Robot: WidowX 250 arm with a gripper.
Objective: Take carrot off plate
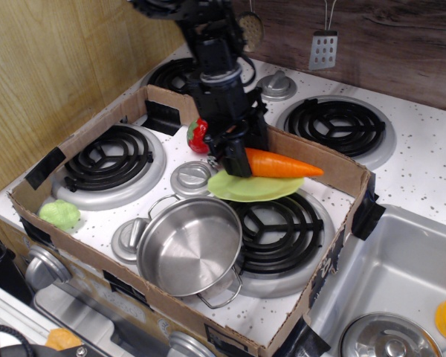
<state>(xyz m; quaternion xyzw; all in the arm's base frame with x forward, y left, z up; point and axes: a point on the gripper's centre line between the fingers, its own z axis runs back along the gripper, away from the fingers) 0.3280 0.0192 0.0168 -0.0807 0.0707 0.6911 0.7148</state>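
One long tapered orange plastic carrot (282, 163) is clamped at its stem end by the black gripper (234, 158) — tip pointed right, axis near-level — over the thin yellow-green plate (253, 189).

Glossy plastic carrot (282, 163), shiny steel pot (189, 246)

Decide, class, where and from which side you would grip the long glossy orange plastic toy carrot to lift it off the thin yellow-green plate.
Grip the long glossy orange plastic toy carrot at its thick stem end, coming from above. It lies lengthwise over the thin yellow-green plastic plate, tip pointing right; the wide end gives more surface than the taper. The end effector is already there.
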